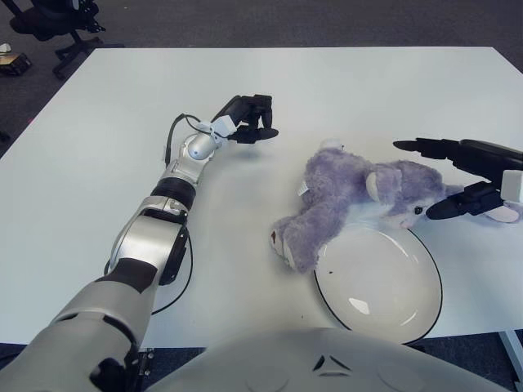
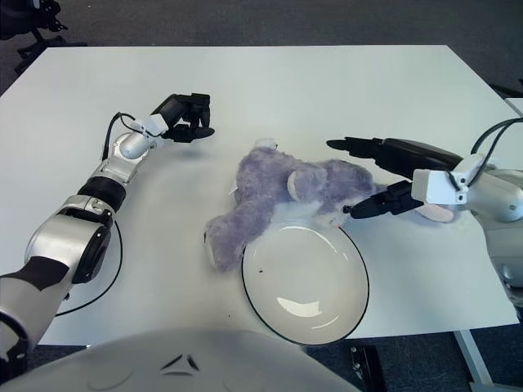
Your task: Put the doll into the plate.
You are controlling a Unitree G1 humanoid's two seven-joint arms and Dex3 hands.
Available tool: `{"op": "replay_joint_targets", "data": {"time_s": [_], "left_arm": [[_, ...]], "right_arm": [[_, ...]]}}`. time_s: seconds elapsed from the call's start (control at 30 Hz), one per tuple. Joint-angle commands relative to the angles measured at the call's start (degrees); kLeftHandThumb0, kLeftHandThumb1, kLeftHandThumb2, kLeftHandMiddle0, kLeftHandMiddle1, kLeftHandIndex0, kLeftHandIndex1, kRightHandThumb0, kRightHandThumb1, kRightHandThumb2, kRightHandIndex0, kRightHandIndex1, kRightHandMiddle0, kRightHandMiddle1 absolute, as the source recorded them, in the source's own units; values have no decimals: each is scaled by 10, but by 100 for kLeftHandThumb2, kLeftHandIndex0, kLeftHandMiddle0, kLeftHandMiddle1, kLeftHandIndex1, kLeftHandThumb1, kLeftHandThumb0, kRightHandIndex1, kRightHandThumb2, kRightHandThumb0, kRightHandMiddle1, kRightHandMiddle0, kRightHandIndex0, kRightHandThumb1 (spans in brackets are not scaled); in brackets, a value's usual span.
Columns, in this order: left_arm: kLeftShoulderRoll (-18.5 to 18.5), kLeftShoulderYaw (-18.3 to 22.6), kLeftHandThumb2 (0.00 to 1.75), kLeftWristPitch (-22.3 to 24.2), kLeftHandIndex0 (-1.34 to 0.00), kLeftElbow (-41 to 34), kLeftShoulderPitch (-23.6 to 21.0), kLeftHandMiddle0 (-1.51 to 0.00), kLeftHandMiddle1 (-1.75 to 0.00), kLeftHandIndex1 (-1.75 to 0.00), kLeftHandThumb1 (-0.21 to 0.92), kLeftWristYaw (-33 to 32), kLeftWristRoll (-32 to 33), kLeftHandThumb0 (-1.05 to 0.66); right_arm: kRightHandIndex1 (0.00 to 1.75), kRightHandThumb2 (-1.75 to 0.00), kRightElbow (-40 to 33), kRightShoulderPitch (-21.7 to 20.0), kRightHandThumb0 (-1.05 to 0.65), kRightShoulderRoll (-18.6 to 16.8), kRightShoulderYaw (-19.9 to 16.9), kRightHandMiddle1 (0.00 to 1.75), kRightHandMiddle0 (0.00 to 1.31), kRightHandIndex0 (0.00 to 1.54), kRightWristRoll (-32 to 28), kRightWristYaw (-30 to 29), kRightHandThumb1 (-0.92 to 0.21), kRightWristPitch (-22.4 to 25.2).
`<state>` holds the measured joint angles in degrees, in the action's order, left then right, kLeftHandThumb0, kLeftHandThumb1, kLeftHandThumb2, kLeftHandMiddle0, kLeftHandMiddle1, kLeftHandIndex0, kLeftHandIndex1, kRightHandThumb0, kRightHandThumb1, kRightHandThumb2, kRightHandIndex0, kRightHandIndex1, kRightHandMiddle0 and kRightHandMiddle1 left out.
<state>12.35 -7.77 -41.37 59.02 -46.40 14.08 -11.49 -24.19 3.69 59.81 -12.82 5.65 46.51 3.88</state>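
A purple plush rabbit doll (image 1: 351, 200) lies on the white table, its head to the right and one leg stretched toward the front left. Its belly and head overlap the far rim of a white plate (image 1: 380, 286) with a dark edge. My right hand (image 2: 368, 178) is open at the doll's head, one finger above the head and another at its face, spread around it without closing. The doll's pink ear is mostly hidden behind that hand. My left hand (image 1: 252, 122) hovers over the table at the far left of the doll, fingers curled, holding nothing.
The white table (image 1: 98, 147) stretches wide to the left and back. An office chair base (image 1: 57, 24) stands on the dark floor beyond the table's far left corner. The table's front edge runs just below the plate.
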Motion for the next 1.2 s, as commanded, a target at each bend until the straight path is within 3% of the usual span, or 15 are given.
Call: {"op": "replay_joint_targets", "data": {"time_s": [0.0, 0.33, 0.47, 0.6, 0.77, 0.93, 1.17], "left_arm": [[3, 5, 16, -8, -86, -1, -9, -101, -175, -175, 92, 4, 6, -27], [1, 6, 16, -6, -86, -4, -9, -101, -175, -175, 92, 3, 5, -26], [0, 6, 16, -5, -86, -6, -9, -101, -175, -175, 92, 3, 5, -25], [0, 6, 16, -4, -85, -8, -9, -101, -175, -175, 92, 2, 5, -25], [-1, 6, 16, -3, -85, -10, -8, -101, -175, -175, 92, 2, 5, -25], [-1, 7, 16, -3, -85, -10, -8, -101, -175, -175, 92, 2, 5, -25], [-2, 8, 16, -3, -85, -12, -7, -101, -175, -175, 92, 1, 6, -25]], "right_arm": [[0, -21, 11, 3, -95, -1, 5, 0, 9, 6, 5, 5, -92, -16], [0, -23, 15, 11, -95, -7, 25, 0, 10, 6, 13, 6, -92, -10], [3, -22, 18, 21, -93, -28, 34, 1, 12, 13, 44, -29, -92, -19], [4, -19, 28, 35, -89, -51, 34, 5, 24, 39, 84, -81, -92, -53], [6, -18, 53, 46, -86, -67, 38, 8, 34, 53, 118, -124, -92, -97], [5, -16, 71, 53, -84, -74, 39, 9, 39, 55, 131, -144, -92, -120], [5, -16, 74, 57, -79, -88, 42, 10, 44, 59, 155, -163, -92, -105]]}}
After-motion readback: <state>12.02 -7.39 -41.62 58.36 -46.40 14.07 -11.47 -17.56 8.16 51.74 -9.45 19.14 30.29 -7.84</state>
